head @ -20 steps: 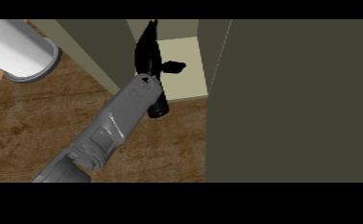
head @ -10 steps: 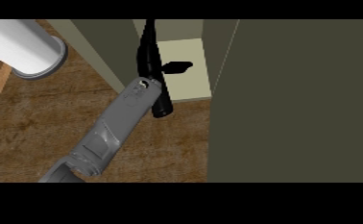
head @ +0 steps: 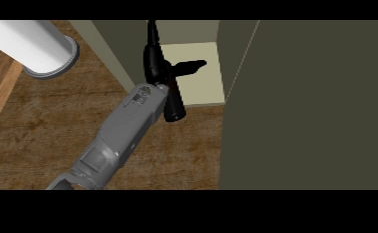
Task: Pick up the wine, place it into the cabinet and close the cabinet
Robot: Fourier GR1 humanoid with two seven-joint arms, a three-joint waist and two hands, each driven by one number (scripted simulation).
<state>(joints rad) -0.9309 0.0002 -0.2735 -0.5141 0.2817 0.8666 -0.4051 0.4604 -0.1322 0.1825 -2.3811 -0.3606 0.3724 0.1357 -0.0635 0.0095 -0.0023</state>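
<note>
Little is changed over the last second. At the far left, more of the white cylinder (head: 37, 44) is now shown, and the cabinet (head: 118, 47) is seen slightly further right. This suggests the viewpoint has turned, not that any object has been moved.

The wooden table (head: 44, 127) is crossed by a single grey forearm (head: 122, 132), which has been kept at almost the same slant. It is taken to be the left one because it enters from the lower left, though this is hard to confirm with only one arm in view.

The left hand (head: 156, 64) is held edge-on at the cabinet's mouth. Its fingers are stretched straight and pressed together, pointing into the opening. The thumb (head: 188, 66) is stuck out to the right over the pale shelf (head: 199, 82). Nothing is seen to be pinched or wrapped by the hand.

The wine is partly shown, its dark base sticking out beside the hand. Whether it has been set down yet cannot be told.

At the right, the dark cabinet door (head: 310, 102) stands swung wide open.

Placing is judged finished or nearly so. Closing is judged the step not yet done, and for that the hand would have to be drawn clear of the opening first.
</note>
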